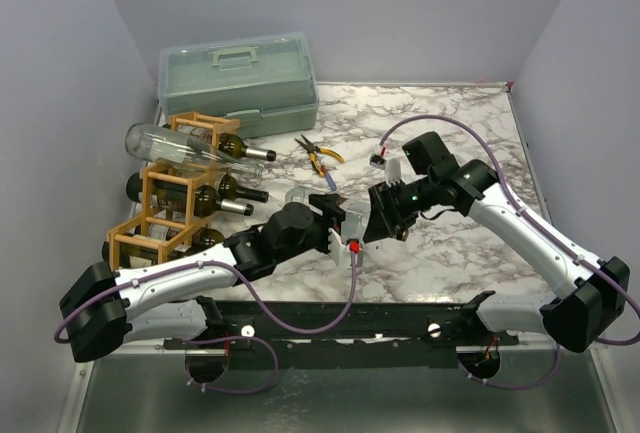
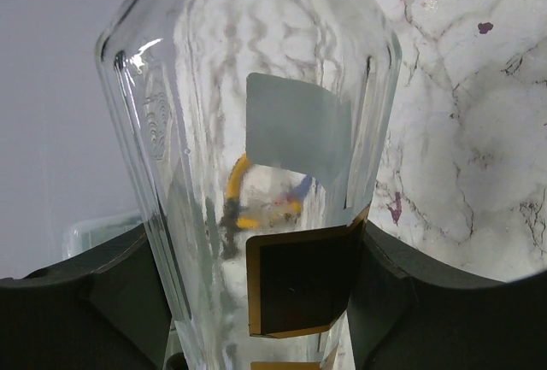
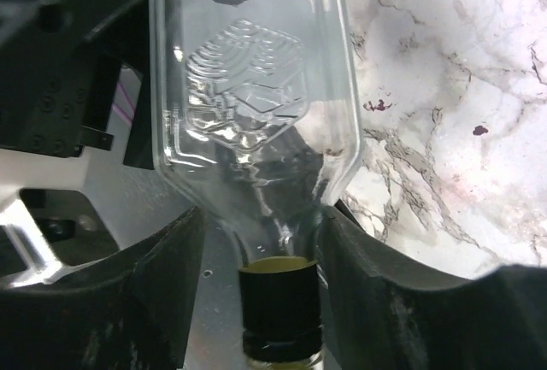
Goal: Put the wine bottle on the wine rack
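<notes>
Found clear wine bottle [image 2: 197,131] lying roughly level between the two claws, over the middle of the marble surface [image 1: 450,133], well apart from the wine rack [image 1: 150,193].

Logged left claw [image 2: 256,302] closed around the bottle's body, with fingers [image 2: 85,302] pressed to the glass on both sides. Saw the wide end of the body reaching past that claw toward the rack side.

Logged right claw [image 3: 278,276] straddling the neck just above the black cap [image 3: 280,302]. Noted one finger [image 3: 402,302] touching the shoulder of the glass and the other standing slightly off the neck. Could not tell whether this claw was clamped or merely set around the neck.

Noted a raised emblem [image 3: 244,79] moulded into the glass below the shoulder, facing the right wrist camera.

Placed the rack at the left of the surface, just in front of a pale green toolbox [image 1: 240,78] at the far edge. Counted several dark bottles [image 1: 235,191] lying in its cells, necks pointing right. Saw a second clear bottle [image 1: 170,143] lying tilted across the rack's upper sticks.

Spotted yellow-handled pliers [image 1: 320,156] flat on the surface between the toolbox and the claws.
</notes>
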Available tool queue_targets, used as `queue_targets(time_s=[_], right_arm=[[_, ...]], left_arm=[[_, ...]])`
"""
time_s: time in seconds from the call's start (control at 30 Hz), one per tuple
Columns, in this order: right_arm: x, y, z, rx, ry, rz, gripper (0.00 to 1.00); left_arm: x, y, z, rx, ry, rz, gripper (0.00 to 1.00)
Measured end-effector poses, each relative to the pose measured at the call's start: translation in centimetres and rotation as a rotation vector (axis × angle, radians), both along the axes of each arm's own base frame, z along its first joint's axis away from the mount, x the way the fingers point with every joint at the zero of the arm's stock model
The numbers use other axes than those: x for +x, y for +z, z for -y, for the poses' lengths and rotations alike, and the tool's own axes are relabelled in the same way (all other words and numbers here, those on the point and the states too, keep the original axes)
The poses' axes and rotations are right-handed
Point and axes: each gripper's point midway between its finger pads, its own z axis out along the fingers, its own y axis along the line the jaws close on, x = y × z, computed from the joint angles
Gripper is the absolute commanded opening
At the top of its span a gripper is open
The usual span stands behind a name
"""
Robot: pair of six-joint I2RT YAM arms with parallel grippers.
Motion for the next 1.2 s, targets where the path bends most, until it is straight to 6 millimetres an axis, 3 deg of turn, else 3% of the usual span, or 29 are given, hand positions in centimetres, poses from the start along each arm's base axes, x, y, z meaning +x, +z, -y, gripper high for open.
queue_targets(time_s=[0.07, 0.17, 0.33, 0.43, 0.53, 0.6, 0.67, 0.7, 0.77, 0.87, 0.93, 1.0, 1.03, 1.2], right_arm=[[-0.2, -0.4, 0.0, -0.006, 0.004, -0.011, 0.52], [-0.3, -0.6, 0.0, -0.008, 0.006, -0.016, 0.60], [-0.3, -1.0, -0.1, -0.013, 0.010, -0.029, 0.60], [-0.4, -1.6, -0.5, -0.016, 0.023, -0.064, 0.45], [-0.6, -2.1, -0.5, -0.030, 0.036, -0.081, 0.23], [-0.7, -2.0, -0.4, -0.033, 0.045, -0.082, 0.16], [-0.8, -1.9, -0.5, -0.030, 0.050, -0.078, 0.01], [-0.8, -1.9, -0.5, -0.030, 0.052, -0.075, 0.00], [-0.8, -1.9, -0.5, -0.030, 0.054, -0.074, 0.00], [-0.6, -1.8, -0.4, -0.033, 0.047, -0.059, 0.00], [-0.4, -1.5, -0.3, -0.032, 0.035, -0.038, 0.00], [-0.4, -1.2, -0.2, -0.020, 0.014, -0.013, 0.00], [-0.4, -1.0, -0.2, -0.012, 0.004, 0.004, 0.00], [0.3, -0.9, 0.4, 0.003, -0.081, 0.078, 0.00]], left_arm=[[-0.1, 0.3, 0.0, -0.006, -0.003, 0.004, 0.00], [-0.2, 0.5, 0.0, -0.006, -0.011, 0.012, 0.00], [-0.2, 0.4, 0.0, -0.005, -0.014, 0.012, 0.00], [-0.3, 0.0, -0.1, 0.010, -0.016, 0.007, 0.00], [-0.3, -0.5, -0.4, 0.024, -0.010, -0.001, 0.00], [-0.1, -0.7, -0.7, 0.028, 0.002, -0.004, 0.00], [0.0, -0.8, -0.8, 0.030, 0.008, -0.006, 0.00], [0.0, -0.8, -0.9, 0.031, 0.009, -0.005, 0.00], [0.0, -0.8, -0.9, 0.030, 0.010, -0.005, 0.15], [0.0, -0.7, -0.8, 0.026, 0.012, -0.004, 0.52], [0.1, -0.4, -0.7, 0.015, 0.013, 0.002, 0.70], [0.2, -0.1, -0.6, 0.006, 0.011, 0.011, 0.93], [0.2, 0.0, -0.5, -0.001, 0.010, 0.013, 0.99], [-0.1, 2.8, 0.7, -0.119, -0.014, 0.043, 0.99]])
